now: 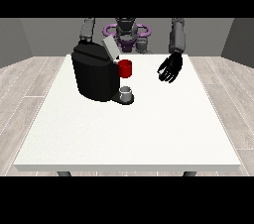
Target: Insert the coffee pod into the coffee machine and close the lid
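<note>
The black coffee machine [94, 77] stands on the white table [129, 134], left of the middle. Its grey lid [110, 47] is tilted up at the top. A red thing at the machine [126, 68] sticks out on its right side. Below that, a small grey thing [127, 92] sits on the machine's dark base; I cannot tell it for the pod. The hand at the view's right [170, 68] hangs above the table to the right of the machine, fingers relaxed, pointing down and holding nothing. At the view's left only an arm [87, 29] shows behind the machine; its hand is hidden.
The robot's torso [126, 34] is behind the table's far edge. A wooden floor surrounds the table.
</note>
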